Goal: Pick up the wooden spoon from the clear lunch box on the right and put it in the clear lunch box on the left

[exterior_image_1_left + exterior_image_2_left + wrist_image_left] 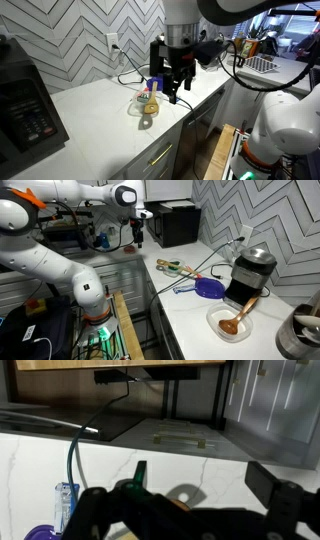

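The wooden spoon [241,313] lies in a clear lunch box [222,329] at the near right of the white counter, its handle leaning over the rim. A second clear lunch box [166,269], holding green and yellow items, sits farther left. My gripper [137,240] hangs above the far end of the counter, well away from the spoon. In the wrist view its fingers [205,485] are spread wide with nothing between them. In an exterior view the gripper [175,92] is just above and behind a clear box with yellowish contents [148,104].
A purple lid [208,287] lies between the two boxes. A coffee machine [250,272] stands by the tiled wall, with cables running across the counter. A metal pot [302,332] is at the near right and a black appliance [176,225] at the far end.
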Available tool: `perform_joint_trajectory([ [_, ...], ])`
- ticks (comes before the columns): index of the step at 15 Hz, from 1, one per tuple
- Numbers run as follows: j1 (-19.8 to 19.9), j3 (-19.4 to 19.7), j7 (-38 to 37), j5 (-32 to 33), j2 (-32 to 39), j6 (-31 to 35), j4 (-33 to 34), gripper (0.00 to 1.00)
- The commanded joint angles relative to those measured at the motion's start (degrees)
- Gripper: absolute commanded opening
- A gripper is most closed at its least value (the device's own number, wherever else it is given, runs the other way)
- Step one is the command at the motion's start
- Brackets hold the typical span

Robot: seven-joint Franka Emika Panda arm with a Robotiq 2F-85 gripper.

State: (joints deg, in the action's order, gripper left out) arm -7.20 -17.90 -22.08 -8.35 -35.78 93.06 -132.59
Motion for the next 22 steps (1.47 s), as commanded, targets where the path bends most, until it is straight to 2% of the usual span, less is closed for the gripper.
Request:
perform_joint_trajectory([
  [1, -0.35, 0.28, -0.17, 0.18, 0.12, -0.11, 0.17, 1.0],
  [6, -0.35, 0.27, -0.17, 0.18, 0.12, -0.11, 0.3, 1.0],
  [9, 3.7, 1.41, -2.57, 4.9, 0.78, 4.45, -0.05, 1.0],
  [11, 7.6, 3.76, -3.86, 9.89, 1.45, 6.96, 0.01, 1.0],
  [15, 15.93, 10.99, -4.21, 18.07, 5.43, 9.5, 2.79, 1.0],
  [17, 19.07, 14.99, -2.55, 20.97, 9.2, 8.5, 5.99, 1.0],
  [20, 20.99, 21.77, 6.26, 21.66, 15.08, 2.66, 11.99, 1.0],
  [22, 21.68, 26.07, 11.76, 19.9, 18.84, -1.65, 16.4, 1.0],
])
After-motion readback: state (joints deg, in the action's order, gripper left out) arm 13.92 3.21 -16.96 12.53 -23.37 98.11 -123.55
